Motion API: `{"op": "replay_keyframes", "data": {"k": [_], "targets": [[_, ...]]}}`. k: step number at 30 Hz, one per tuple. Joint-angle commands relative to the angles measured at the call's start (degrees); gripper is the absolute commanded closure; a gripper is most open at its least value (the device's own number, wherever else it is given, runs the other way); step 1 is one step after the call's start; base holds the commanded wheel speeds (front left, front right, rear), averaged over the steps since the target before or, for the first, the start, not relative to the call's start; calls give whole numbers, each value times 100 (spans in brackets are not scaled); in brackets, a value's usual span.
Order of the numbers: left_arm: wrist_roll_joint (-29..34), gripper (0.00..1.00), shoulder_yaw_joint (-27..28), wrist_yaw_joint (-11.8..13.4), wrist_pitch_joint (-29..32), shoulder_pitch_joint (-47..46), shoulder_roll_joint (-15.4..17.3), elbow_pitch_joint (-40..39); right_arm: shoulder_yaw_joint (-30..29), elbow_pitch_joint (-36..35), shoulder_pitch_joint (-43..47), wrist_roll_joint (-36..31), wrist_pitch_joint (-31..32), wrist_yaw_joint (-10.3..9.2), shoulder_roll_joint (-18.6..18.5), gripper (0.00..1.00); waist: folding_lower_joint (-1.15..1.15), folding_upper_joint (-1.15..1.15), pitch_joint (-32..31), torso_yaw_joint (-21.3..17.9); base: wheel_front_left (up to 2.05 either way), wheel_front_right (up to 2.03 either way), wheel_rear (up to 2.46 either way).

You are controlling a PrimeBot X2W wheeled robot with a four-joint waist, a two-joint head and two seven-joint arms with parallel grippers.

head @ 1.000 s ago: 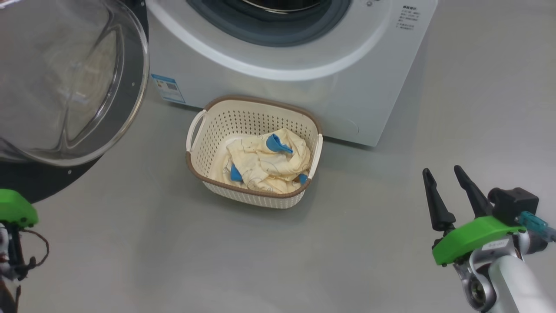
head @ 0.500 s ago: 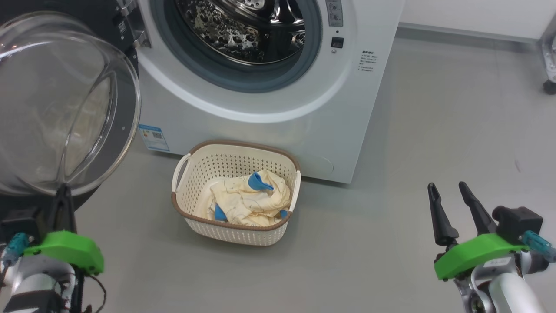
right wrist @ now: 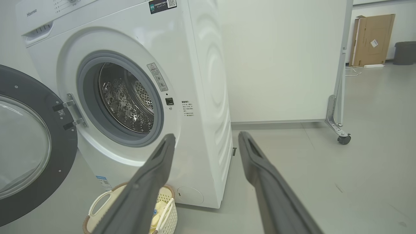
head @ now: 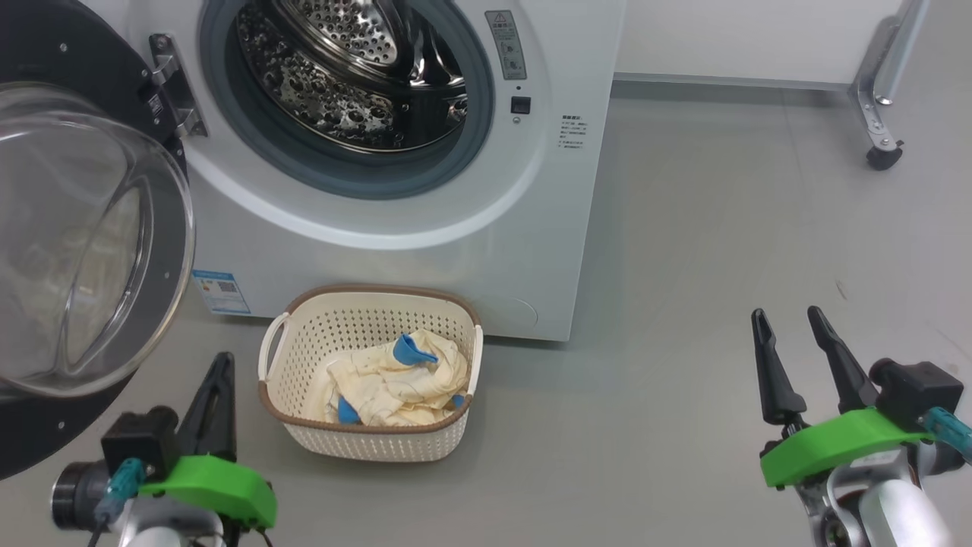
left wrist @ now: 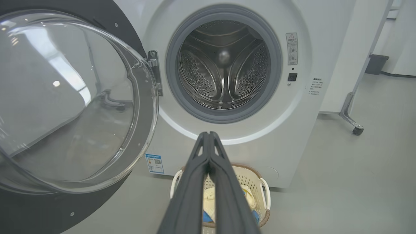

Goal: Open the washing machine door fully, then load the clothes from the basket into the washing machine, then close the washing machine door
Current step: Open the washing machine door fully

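Note:
The white washing machine [head: 425, 243] [left wrist: 292, 136] [right wrist: 201, 97] has its steel drum exposed. Its door [head: 83, 243] [left wrist: 74, 100] [right wrist: 29, 146], black-rimmed with a clear glass bowl, is swung wide to the left. The cream basket [head: 319, 342] [left wrist: 263, 191] [right wrist: 97, 208] sits on the floor against the machine's front, with the pale yellow, blue-trimmed clothes [head: 387, 380] [left wrist: 211, 198] inside. My left gripper [head: 220, 372] [left wrist: 208, 135] is shut and empty, just left of the basket. My right gripper [head: 786, 319] [right wrist: 206, 139] is open and empty, well to the basket's right.
Grey floor [head: 683, 266] spreads to the right of the machine. A white panel on a castered metal leg [head: 877, 114] [right wrist: 338, 130] stands at the back right. A cardboard box [right wrist: 370, 39] and a dark bin [right wrist: 404, 52] are far off.
The camera has tilted up, so more of the drum and the back wall shows. My left gripper has moved in beside the basket; the right gripper holds its place.

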Motion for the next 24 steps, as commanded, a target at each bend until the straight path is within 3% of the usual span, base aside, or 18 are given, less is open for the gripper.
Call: {"op": "replay_keyframes", "data": {"k": [1,6,12,13,14,15,24], "targets": [[-17,100,185,40,-63,-158,51,-276,71,-237,-101,-39,20,-16,-30,0,0,0,-20,-63,0,0,0],[-75,100,105,158,-257,42,-236,-424,82,-253,-42,-79,2,-16,-27,0,0,0,-13,-213,0,0,0],[-188,100,102,132,-438,195,-428,-427,116,-277,-66,-84,-20,-16,-5,0,0,0,37,-397,0,0,0],[-189,81,94,98,-466,208,-442,-442,121,-280,-72,-84,-23,-16,-3,0,0,0,47,-425,0,0,0],[-182,24,99,86,-490,221,-454,-452,126,-283,-78,-83,-26,-16,-2,0,0,0,56,-447,0,0,0],[-169,0,116,95,-509,234,-465,-454,129,-284,-83,-81,-28,-16,-3,0,0,0,64,-468,0,0,0],[-211,0,318,-84,-572,309,-582,-470,127,-279,-108,-86,-32,-16,-11,0,0,0,104,-585,0,0,0]]}}
